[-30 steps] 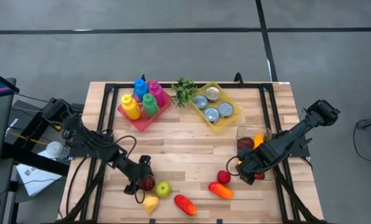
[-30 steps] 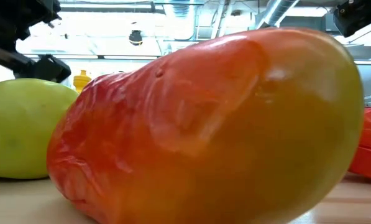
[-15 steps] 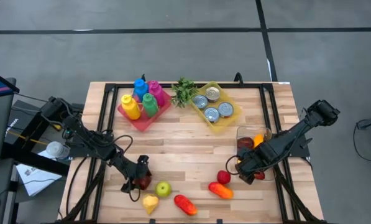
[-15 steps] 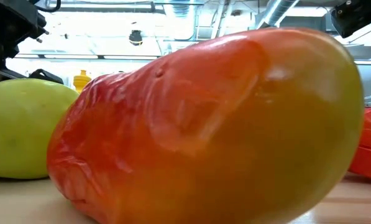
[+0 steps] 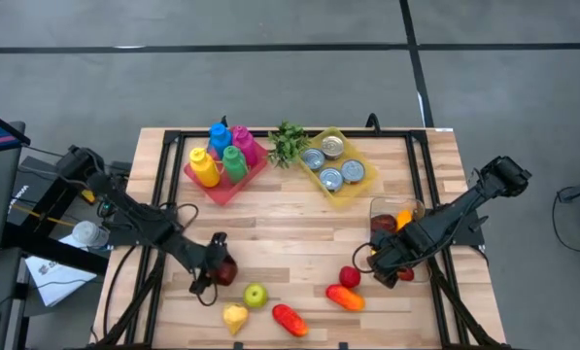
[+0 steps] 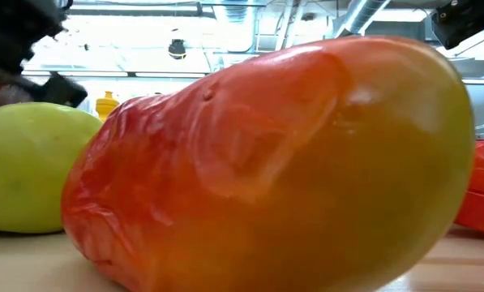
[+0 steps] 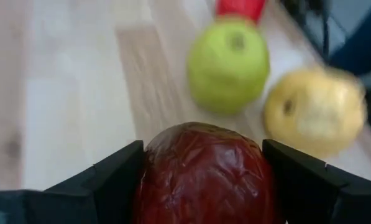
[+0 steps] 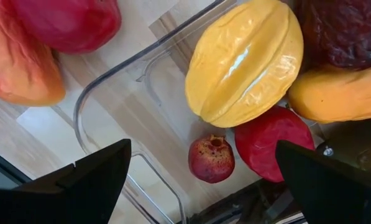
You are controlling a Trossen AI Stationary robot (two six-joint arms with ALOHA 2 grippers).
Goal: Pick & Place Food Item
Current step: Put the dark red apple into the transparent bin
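My left gripper [image 5: 215, 273] is near the table's front left, shut on a dark red wrinkled fruit [image 5: 227, 272]. A green apple [image 5: 255, 295], a yellow fruit [image 5: 235, 317] and a red-orange mango [image 5: 290, 319] lie on the wood just nearer than it. My right gripper [image 5: 387, 263] hovers open over the near end of a clear container [image 5: 413, 207]. That container holds a yellow starfruit [image 8: 244, 62], a small pomegranate [image 8: 211, 158] and other red and orange fruits. In the low view the mango [image 6: 266, 162] fills the frame, with the apple [image 6: 27, 166] to its left. My left gripper pinches the dark red fruit [image 7: 204, 171] between its two fingers [image 7: 110, 183], one on each side of the fruit's widest part. The fingers reach it slanting down from the table's left. Whether its underside is clear of the wood does not show.
A red fruit [image 5: 349, 277] and an orange one [image 5: 346, 297] lie beside the container. At the far edge stand a red tray of coloured bottles [image 5: 223, 160], a green sprig [image 5: 288, 143] and a yellow tray of cans [image 5: 335, 165]. Bare wood lies in the table's middle.
My left gripper, now shut on the dark red fruit, has shifted slightly toward the table's far side. The right arm has kept still.
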